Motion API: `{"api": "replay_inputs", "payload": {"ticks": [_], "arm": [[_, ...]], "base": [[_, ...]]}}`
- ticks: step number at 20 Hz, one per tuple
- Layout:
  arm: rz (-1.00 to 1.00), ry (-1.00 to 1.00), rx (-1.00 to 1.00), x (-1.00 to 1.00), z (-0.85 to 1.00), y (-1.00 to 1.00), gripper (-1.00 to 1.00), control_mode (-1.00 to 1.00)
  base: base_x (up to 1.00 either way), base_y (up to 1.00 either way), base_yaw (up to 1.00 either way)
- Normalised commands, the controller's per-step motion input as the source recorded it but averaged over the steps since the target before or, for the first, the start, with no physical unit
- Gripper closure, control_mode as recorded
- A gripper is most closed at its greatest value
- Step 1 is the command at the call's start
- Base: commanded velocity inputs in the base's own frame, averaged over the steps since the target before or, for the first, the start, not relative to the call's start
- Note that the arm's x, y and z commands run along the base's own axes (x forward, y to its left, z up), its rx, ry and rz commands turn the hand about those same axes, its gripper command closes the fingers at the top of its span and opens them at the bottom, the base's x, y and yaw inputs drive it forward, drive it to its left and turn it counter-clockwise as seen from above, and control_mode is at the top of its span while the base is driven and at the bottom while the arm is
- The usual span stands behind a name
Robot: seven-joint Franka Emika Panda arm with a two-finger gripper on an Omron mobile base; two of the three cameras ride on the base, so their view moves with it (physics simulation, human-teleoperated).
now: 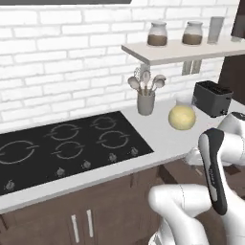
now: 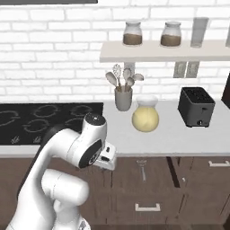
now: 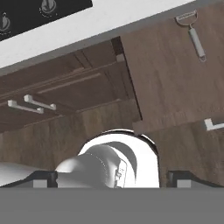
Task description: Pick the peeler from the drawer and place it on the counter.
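Note:
The peeler (image 3: 192, 33) lies flat on the floor of the open drawer (image 3: 166, 83), grey, with its looped head toward the counter (image 3: 87, 26). From the right base view the peeler (image 2: 142, 169) sits mid-drawer, just under the counter (image 2: 179, 134) edge. My gripper (image 3: 113, 178) is open and holds nothing, its dark fingertips (image 3: 43, 177) spread wide. It hangs to the left of the drawer (image 2: 161, 170) and well short of the peeler. The hand (image 2: 107, 158) sits higher than the counter, in front of its edge. In the left base view the arm covers most of the drawer (image 1: 174, 174).
On the counter (image 1: 158, 129) stand a grey utensil holder (image 2: 123, 99), a round yellow object (image 2: 145, 117) and a black toaster (image 2: 196, 107). The black cooktop (image 1: 72, 143) lies to the left. A wall shelf (image 2: 161, 50) carries jars. Cabinet doors with bar handles (image 1: 81, 225) sit below.

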Motion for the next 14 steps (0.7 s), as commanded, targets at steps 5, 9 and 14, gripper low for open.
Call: {"api": "replay_inputs", "payload": {"ticks": [5,9,14], "arm": [[0.00,0.00,0.00,0.00,0.00,0.00,-1.00,1.00],[0.00,0.00,0.00,0.00,0.00,0.00,-1.00,1.00],[0.00,0.00,0.00,0.00,0.00,0.00,-1.00,1.00]], "base": [[-0.27,0.32,-0.82],[0.00,0.36,-0.85],[0.04,0.73,-0.70]]}}
